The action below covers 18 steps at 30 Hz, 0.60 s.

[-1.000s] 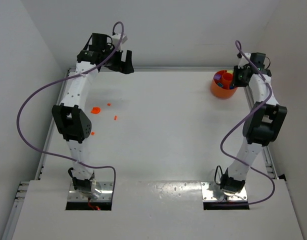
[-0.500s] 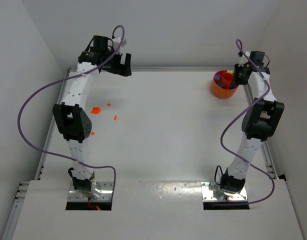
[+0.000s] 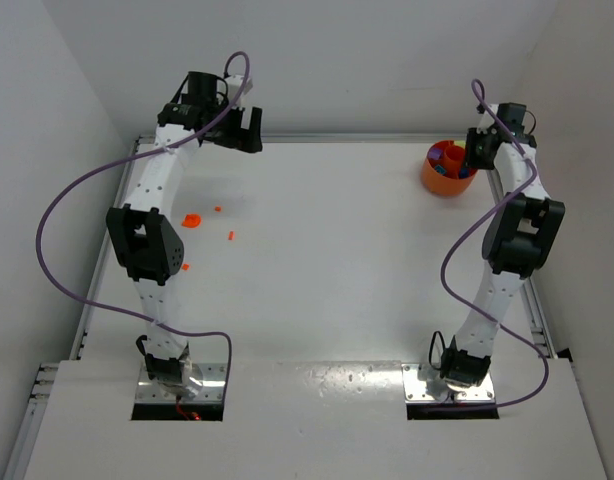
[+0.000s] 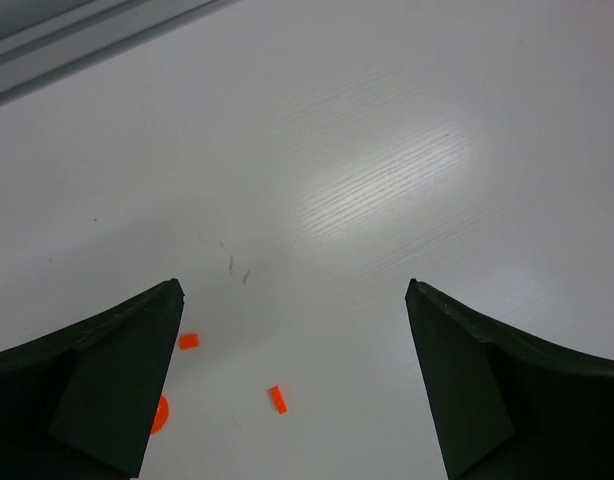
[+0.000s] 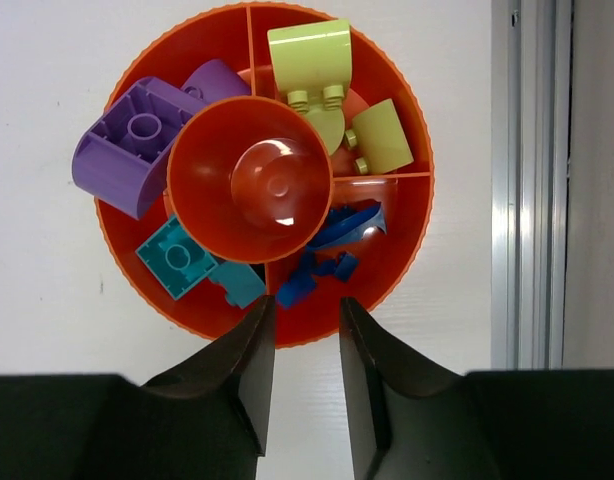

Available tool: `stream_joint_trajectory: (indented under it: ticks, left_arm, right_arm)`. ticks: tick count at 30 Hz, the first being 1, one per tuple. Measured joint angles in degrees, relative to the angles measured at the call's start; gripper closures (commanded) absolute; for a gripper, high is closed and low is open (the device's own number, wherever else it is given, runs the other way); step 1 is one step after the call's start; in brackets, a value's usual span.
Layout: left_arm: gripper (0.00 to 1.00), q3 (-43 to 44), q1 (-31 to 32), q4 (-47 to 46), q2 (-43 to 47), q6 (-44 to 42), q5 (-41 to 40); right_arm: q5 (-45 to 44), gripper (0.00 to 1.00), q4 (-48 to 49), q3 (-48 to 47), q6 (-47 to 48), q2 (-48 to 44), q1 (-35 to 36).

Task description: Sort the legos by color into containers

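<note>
The right end effector (image 5: 307, 325) hangs over the rim of the orange bowl (image 5: 419, 205), its fingers parted by a narrow slit with nothing between them. One bowl is in view, at the far right corner of the worktop (image 3: 327, 250). It is round and split by thin walls around a raised orange cup (image 5: 252, 180). Inside lie two purple bricks (image 5: 122, 150), three yellow-green bricks (image 5: 309, 50), two teal bricks (image 5: 177, 258) and a small heap of dark blue bricks (image 5: 342, 228), too tangled to count. The left end effector (image 4: 294, 290) is spread wide and empty above the far edge, toward the left corner. Four orange bits (image 3: 191, 219) lie loose near the left edge, well apart from the bowl
</note>
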<state>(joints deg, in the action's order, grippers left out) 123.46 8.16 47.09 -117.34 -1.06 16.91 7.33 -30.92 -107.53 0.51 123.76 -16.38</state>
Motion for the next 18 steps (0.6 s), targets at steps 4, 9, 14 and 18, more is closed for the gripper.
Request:
stream_joint_trajectory:
  ticks: [4, 9, 14, 18]
  left_arm:
    - [0.00, -0.6, 0.2, 0.0, 0.0, 0.2, -0.3]
    - [0.00, -1.4, 0.4, 0.0, 0.0, 0.3, -0.6]
    - [0.00, -3.5, 0.2, -0.6, 0.1, 0.7, -0.3]
    - [0.00, -8.4, -0.4, -1.5, 0.7, 1.7, -1.0]
  right_arm:
    - [-0.7, 0.65, 0.4, -0.3, -0.3, 0.0, 0.0]
    - [-1.0, 0.65, 0.9, -0.4, -0.3, 0.0, 0.0]
    - [-0.3, 0.65, 0.9, -0.4, 0.0, 0.0, 0.3]
    - [3.5, 0.62, 0.5, 1.7, 1.3, -2.2, 0.8]
